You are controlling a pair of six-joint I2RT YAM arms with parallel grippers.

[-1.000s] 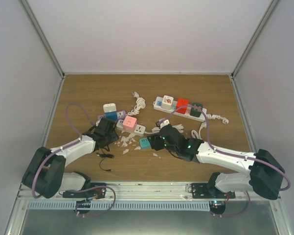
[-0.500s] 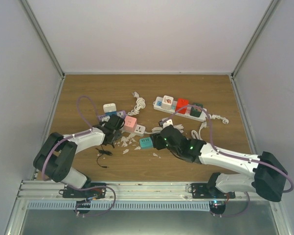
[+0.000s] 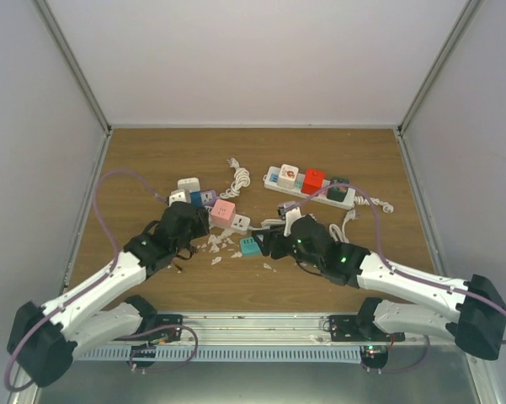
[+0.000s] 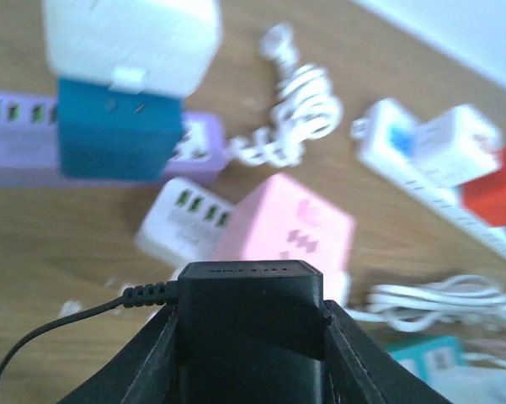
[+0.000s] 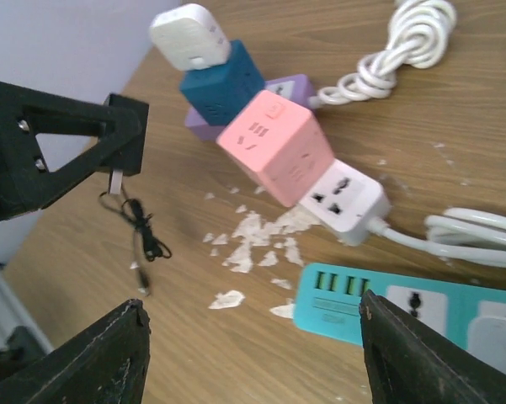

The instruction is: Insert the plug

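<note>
My left gripper [image 4: 251,337] is shut on the black plug [image 4: 251,307], whose thin black cable [image 4: 59,324] trails off to the left. Just beyond it lies the white power strip [image 4: 178,217] with a pink cube adapter [image 4: 286,231] on it. In the top view the left gripper [image 3: 185,225] hovers left of the pink cube [image 3: 223,212]. My right gripper [image 5: 253,337] is open and holds nothing, well above the teal power strip [image 5: 379,303]. From the right wrist view, the left gripper [image 5: 59,160] shows with the plug's metal prongs [image 5: 116,181] pointing down.
A purple strip [image 4: 17,147] carries a blue adapter [image 4: 118,139] and a white one [image 4: 130,38]. A long white strip [image 3: 307,187] with white, red and dark green adapters lies at the back right. White cords [image 3: 238,177] and paper scraps [image 5: 261,231] litter the wood.
The left gripper has closed on the black plug and carried it toward the pink cube, its cable dragging along. The right gripper has risen slightly and opened a little wider.
</note>
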